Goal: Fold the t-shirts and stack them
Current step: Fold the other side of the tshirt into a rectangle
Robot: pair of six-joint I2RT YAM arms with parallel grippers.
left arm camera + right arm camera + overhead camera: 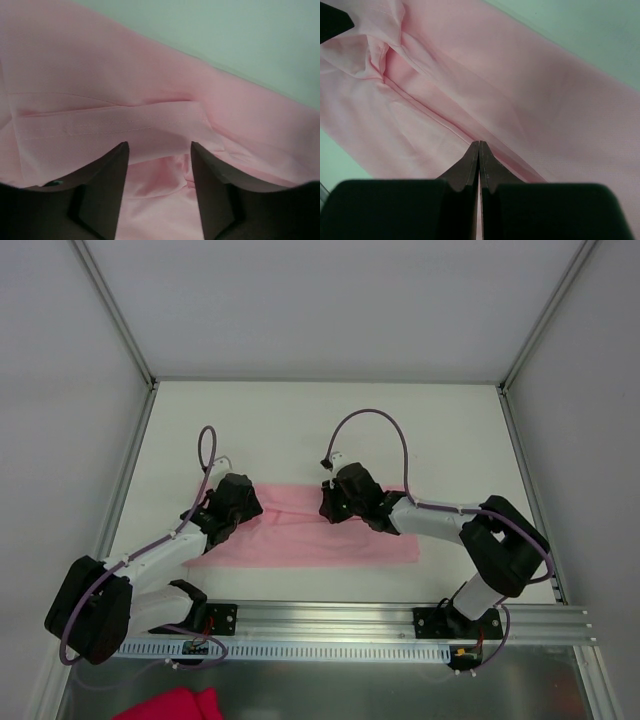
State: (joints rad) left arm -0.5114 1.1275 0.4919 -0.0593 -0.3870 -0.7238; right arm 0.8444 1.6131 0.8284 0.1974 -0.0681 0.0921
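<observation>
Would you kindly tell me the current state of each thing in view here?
pale pink t-shirt: spread on the table as a long band, creased near both grippers.
left gripper: open, jaws astride a fold of the shirt.
right gripper: shut, tips at a shirt crease; grip unclear.
magenta cloth: bunched below the near rail, partly out of frame.

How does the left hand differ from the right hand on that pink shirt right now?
The left hand has its fingers apart over the t-shirt; the right hand has its fingers pinched shut on a ridge of it. The left hand is toward the shirt's left end, the right hand at a crease near the middle. Both are low on the cloth.
</observation>
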